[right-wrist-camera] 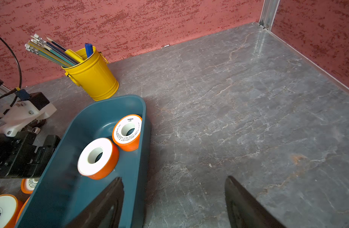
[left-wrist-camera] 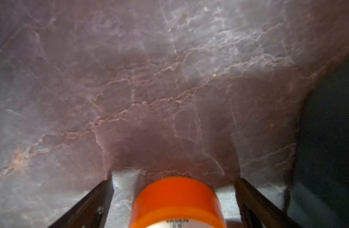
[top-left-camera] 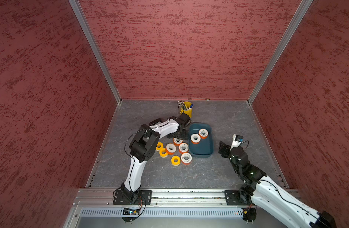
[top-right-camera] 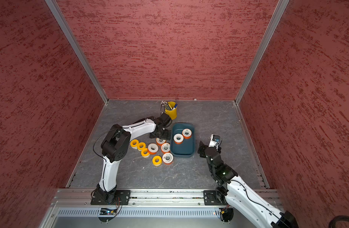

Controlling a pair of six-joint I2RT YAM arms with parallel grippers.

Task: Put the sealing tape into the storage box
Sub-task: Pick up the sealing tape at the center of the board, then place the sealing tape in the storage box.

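Storage box (top-left-camera: 201, 151) holds two sealing tape rolls (top-left-camera: 195, 138) (yellow bucket (right-wrist-camera: 94, 79): pencils (right-wrist-camera: 51, 52)).

There are six orange-sided white-faced tape rolls (top-right-camera: 178, 138), four smaller yellow tape rolls (top-right-camera: 156, 160), one teal plastic tray (top-right-camera: 185, 150) and one yellow metal bucket (top-right-camera: 172, 114).

orange roll (right-wrist-camera: 127, 130) in storage box (right-wrist-camera: 71, 197): "VASEN" on white face; ring of fine print below, too small to read
table roll (left-wrist-camera: 176, 199): "VASEN" at white face edge
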